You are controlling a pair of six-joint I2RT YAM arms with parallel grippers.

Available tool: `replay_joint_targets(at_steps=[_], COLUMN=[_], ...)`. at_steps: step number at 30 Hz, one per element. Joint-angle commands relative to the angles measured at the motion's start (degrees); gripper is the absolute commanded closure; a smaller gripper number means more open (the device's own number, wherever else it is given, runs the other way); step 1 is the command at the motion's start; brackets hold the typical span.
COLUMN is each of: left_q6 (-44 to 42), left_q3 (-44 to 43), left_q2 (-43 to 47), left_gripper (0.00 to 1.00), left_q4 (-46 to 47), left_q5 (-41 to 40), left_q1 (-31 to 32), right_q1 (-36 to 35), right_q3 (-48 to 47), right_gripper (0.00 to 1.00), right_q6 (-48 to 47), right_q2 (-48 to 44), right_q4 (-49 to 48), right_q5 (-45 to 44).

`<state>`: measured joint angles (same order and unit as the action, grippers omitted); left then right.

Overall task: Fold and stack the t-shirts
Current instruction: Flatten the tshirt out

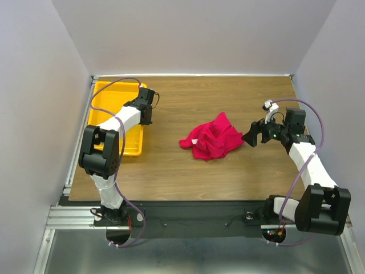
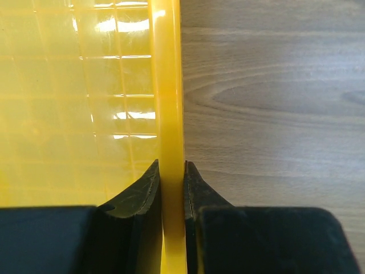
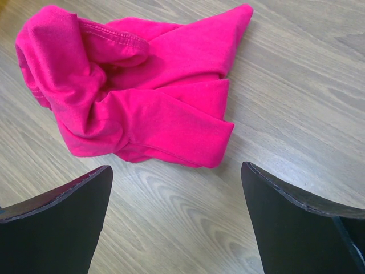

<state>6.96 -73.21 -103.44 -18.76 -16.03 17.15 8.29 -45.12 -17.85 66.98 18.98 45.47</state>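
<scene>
— At the far-left side of the table [image 1: 171, 182], your left gripper [image 2: 171, 166] is straddling the rim of the yellow tray [image 2: 166, 85] on the side facing the table's middle. What is it gripping?

— Your left fingers are pressing that rim from both sides, one inside the tray and one over the wood. The jaws are standing narrow and clamping nothing else.

— And your right gripper [image 3: 176, 166]?

— It is hovering with its jaws spread fully wide, holding nothing, and facing the t-shirt [image 1: 212, 138] from the right.

— Where is the garment lying?

— You are looking at a crimson crumpled bundle sitting near the middle of the table, well apart from the tray. It is lying just beyond your right gripper's open fingertips and is not touching them. From the right wrist camera, a stitched hem is showing on top of the folds, and one pointed corner is reaching away from the gripper.
</scene>
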Motion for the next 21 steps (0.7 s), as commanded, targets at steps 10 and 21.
replay_joint_targets(at_steps=[10,21], left_q6=[-22.78,-20.68], left_q3=[-12.12,-17.4], left_q2=[-7.82,-13.1], left_gripper=[1.0,1.0], left_q4=[1.19,2.24], left_q5=[-1.2,0.56], left_q1=[-1.06,-5.89], right_q1=[1.02,2.95], right_q3=[0.56,1.71], right_gripper=[0.0,0.0], right_q6=[-0.79,-2.02], right_q2=[-0.1,-0.71], right_q4=[-1.93,-1.84], right_q5=[4.62,9.02])
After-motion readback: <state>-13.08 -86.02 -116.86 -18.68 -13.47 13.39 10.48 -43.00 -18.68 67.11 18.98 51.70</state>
